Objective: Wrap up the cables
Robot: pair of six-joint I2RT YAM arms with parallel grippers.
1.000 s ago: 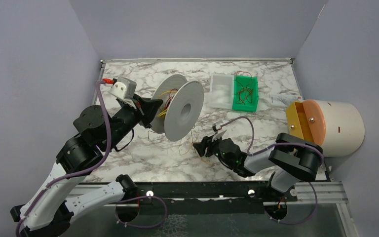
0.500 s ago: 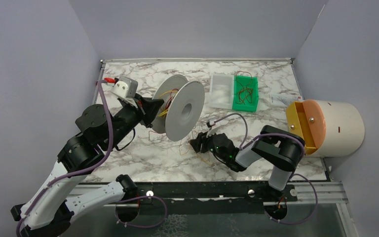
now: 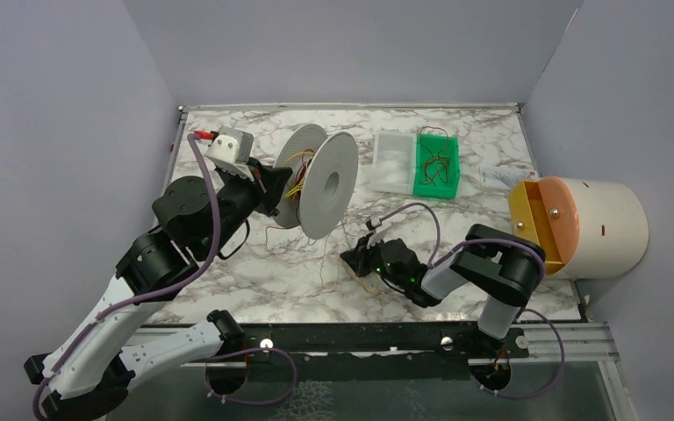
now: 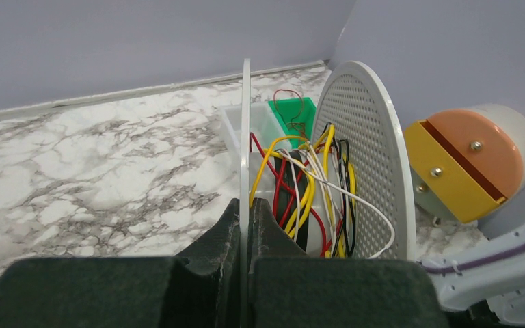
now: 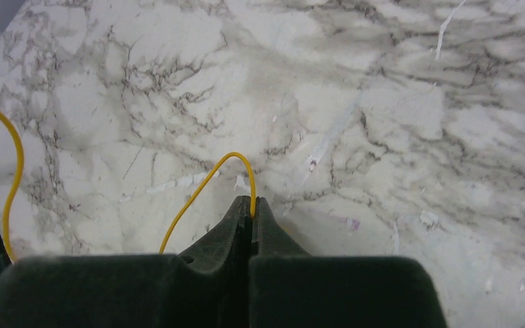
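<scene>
The white spool (image 3: 326, 186) stands on edge, lifted over the marble table. My left gripper (image 3: 274, 188) is shut on its thin rear flange (image 4: 246, 123); the perforated front flange (image 4: 366, 157) faces right. Yellow, red, white and black cables (image 4: 301, 184) lie loosely coiled on the hub between the flanges. My right gripper (image 3: 349, 260) sits low on the table below and to the right of the spool. In the right wrist view the right gripper (image 5: 251, 205) is shut on a thin yellow cable (image 5: 205, 183) that loops off to the left.
A green tray (image 3: 437, 167) holding thin wires and a clear tray (image 3: 392, 162) sit at the back right. A cream drum with an orange lid (image 3: 579, 226) stands at the right edge. Grey walls close in the back and both sides.
The right gripper moved left toward the spool and closed on the yellow cable. The left arm carried the spool a little back, turning it more edge-on.
</scene>
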